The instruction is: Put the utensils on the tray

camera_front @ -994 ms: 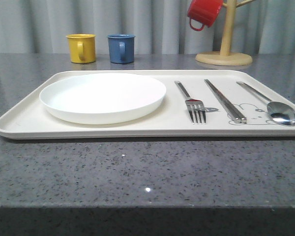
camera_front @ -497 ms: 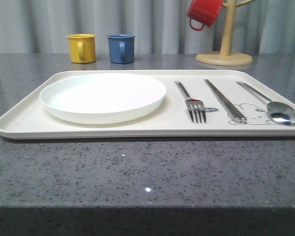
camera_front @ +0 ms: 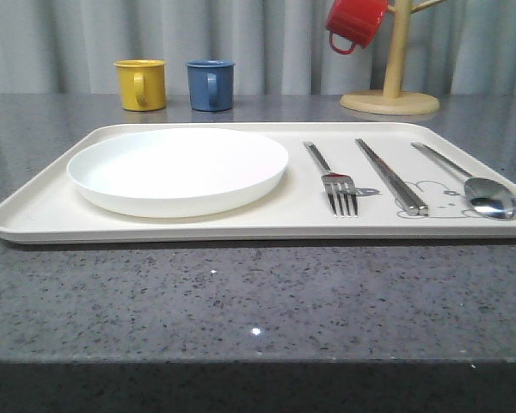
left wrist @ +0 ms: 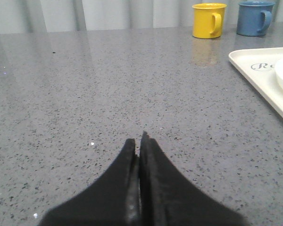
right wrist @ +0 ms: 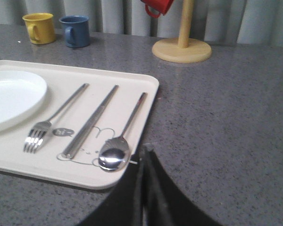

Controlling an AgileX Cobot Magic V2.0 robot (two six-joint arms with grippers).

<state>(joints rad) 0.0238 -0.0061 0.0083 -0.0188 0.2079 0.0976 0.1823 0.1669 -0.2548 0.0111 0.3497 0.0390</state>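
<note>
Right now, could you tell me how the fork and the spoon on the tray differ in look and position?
The fork ends in four tines, while the spoon ends in a rounded bowl. The fork lies next to the white plate; the spoon lies nearest the tray's right edge, with the chopsticks between them. Both are silver metal, lie flat on the tray, and point their working ends toward the front edge.

Script "R…" on tray [left wrist: 254,60] corner, cut off

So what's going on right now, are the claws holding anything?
Left gripper shut, empty, over bare counter. Right gripper shut, empty, beside tray. Plate, fork, chopsticks, spoon all on tray. Nothing in the way.
</note>
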